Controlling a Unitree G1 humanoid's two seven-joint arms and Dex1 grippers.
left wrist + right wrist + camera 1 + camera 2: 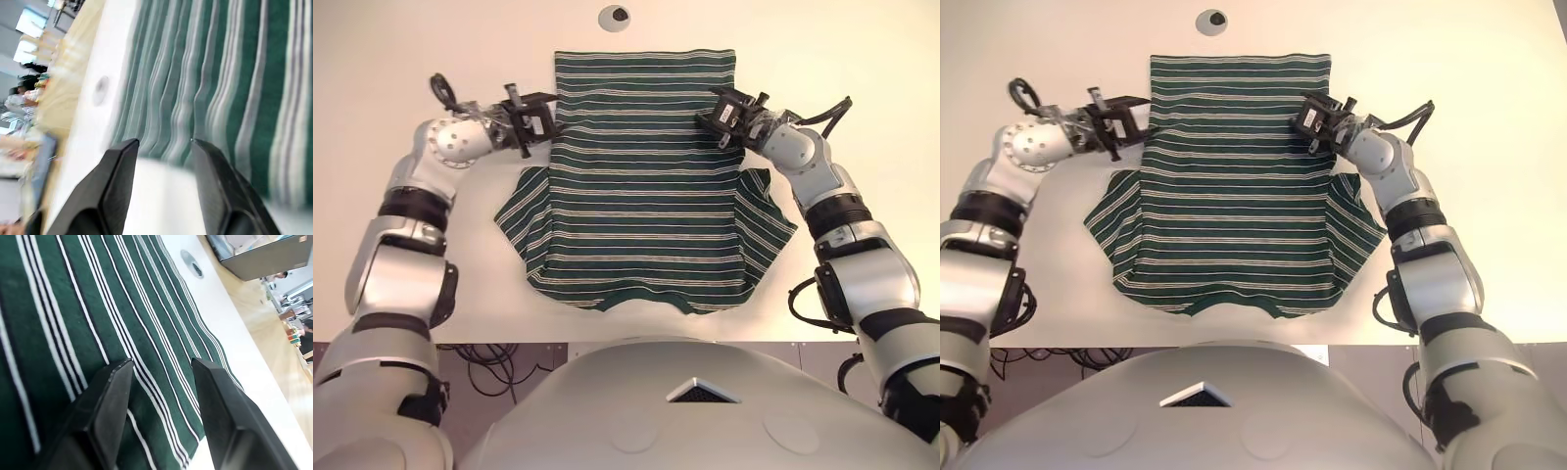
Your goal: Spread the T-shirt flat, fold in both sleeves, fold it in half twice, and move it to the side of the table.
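A green T-shirt (641, 186) with thin white stripes lies flat in the middle of the pale surface (862, 59). Its long axis runs from the top of the frame to the bottom. The straight hem (646, 55) is at the top and the curved neckline (646, 302) at the bottom edge of the surface. The stripes run across the frame, and the sleeves (521, 211) splay out in soft folds at lower left and lower right.

The left gripper (544, 116) sits at the shirt's left edge in the upper part of the frame, and the right gripper (717, 116) sits over the right edge at about the same height. Both are released, holding nothing.

The right wrist view shows its blunt black fingers (112, 401) spread above the cloth and picks out a fine, velvety weave. The left wrist view is smeared, but its gripper seems to hang over bare surface just beside the cloth edge. A round grey grommet (615, 17) sits in the surface above the hem
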